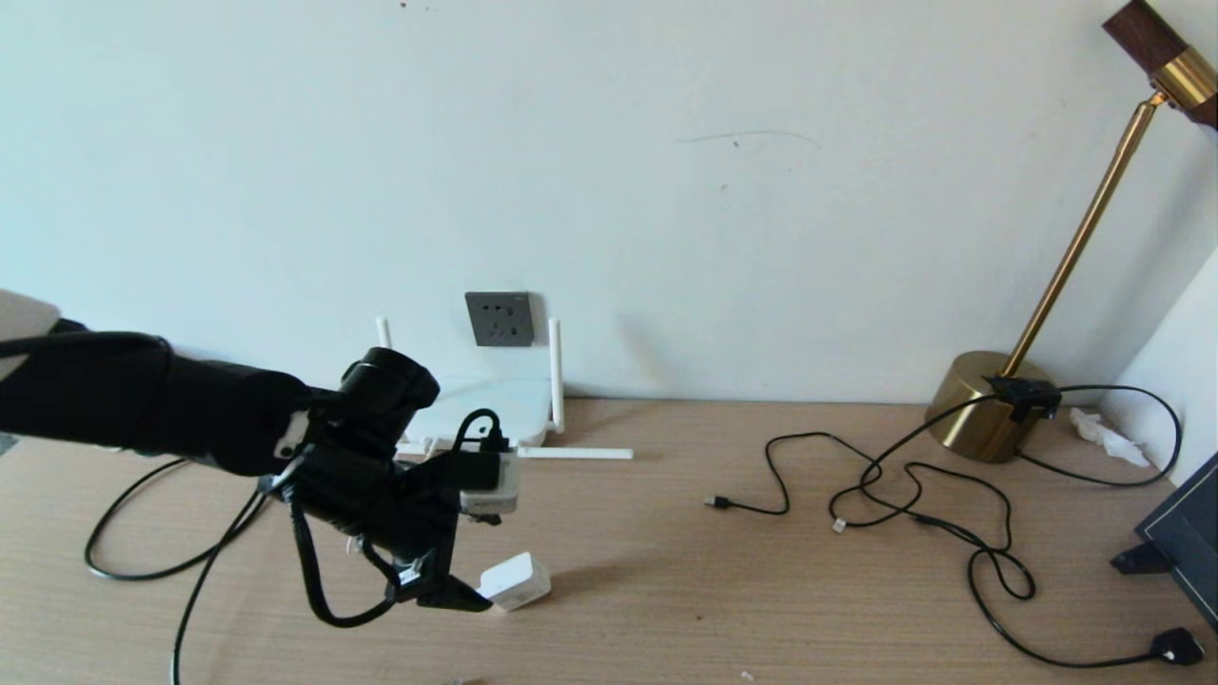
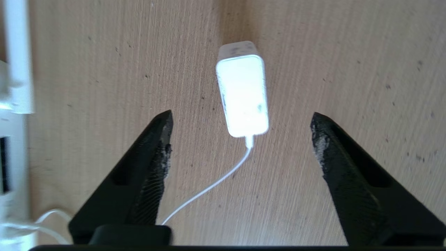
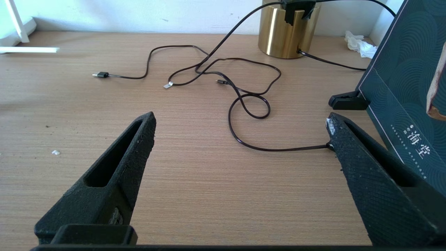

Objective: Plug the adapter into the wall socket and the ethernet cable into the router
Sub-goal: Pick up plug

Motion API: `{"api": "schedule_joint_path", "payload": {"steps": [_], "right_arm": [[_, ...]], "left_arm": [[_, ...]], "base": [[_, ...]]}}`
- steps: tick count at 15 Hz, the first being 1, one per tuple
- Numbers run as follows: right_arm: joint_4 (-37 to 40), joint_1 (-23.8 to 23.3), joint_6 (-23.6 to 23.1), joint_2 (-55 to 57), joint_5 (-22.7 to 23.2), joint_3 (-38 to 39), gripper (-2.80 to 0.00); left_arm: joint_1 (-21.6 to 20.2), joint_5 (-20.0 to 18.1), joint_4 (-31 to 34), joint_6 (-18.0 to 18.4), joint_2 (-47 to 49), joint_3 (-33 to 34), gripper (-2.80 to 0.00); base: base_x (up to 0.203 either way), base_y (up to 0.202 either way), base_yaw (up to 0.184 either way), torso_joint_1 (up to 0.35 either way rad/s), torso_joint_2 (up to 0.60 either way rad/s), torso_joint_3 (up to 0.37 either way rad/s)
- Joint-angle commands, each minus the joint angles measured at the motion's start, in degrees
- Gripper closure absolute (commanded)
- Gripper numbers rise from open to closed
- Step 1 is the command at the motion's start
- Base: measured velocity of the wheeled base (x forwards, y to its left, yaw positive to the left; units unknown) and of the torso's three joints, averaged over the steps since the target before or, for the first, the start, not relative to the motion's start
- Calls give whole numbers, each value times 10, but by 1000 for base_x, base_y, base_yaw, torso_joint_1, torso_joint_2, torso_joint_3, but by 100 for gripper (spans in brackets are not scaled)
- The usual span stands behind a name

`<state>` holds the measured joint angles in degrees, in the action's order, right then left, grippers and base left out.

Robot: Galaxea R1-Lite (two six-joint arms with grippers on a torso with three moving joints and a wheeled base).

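The white adapter (image 1: 515, 581) lies on the wooden table, its thin white cord (image 2: 209, 186) trailing back toward my left arm. My left gripper (image 1: 459, 587) hovers just left of it, open; in the left wrist view the adapter (image 2: 243, 92) sits just beyond the spread fingertips of the gripper (image 2: 241, 115), untouched. The dark grey wall socket (image 1: 500, 319) is on the wall above the white router (image 1: 495, 404), which my arm partly hides. The ethernet cable's clear-tipped plug (image 1: 837, 524) lies mid-table, right. My right gripper (image 3: 240, 116) is parked open over bare table.
A brass lamp (image 1: 985, 404) stands at the back right with thin black cables (image 1: 761, 504) tangled before it. A dark box (image 1: 1185, 542) leans at the right edge, a crumpled tissue (image 1: 1104, 433) behind it. Another black cable (image 1: 124, 571) loops at the left.
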<state>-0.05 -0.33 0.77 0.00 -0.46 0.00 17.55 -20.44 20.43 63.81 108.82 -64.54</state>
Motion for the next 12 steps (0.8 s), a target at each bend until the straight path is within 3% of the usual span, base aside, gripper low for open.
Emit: {"api": "schedule_joint_path", "payload": {"steps": [1, 12], "right_arm": [[0, 0, 0, 1, 0, 0, -280], [0, 0, 0, 1, 0, 0, -280]], "left_arm": [[0, -1, 2, -10, 24, -9, -280], [19, -2, 0, -34, 63, -27, -280]], "base": [[0, 0, 0, 0, 0, 0], [0, 0, 0, 0, 0, 0]]}}
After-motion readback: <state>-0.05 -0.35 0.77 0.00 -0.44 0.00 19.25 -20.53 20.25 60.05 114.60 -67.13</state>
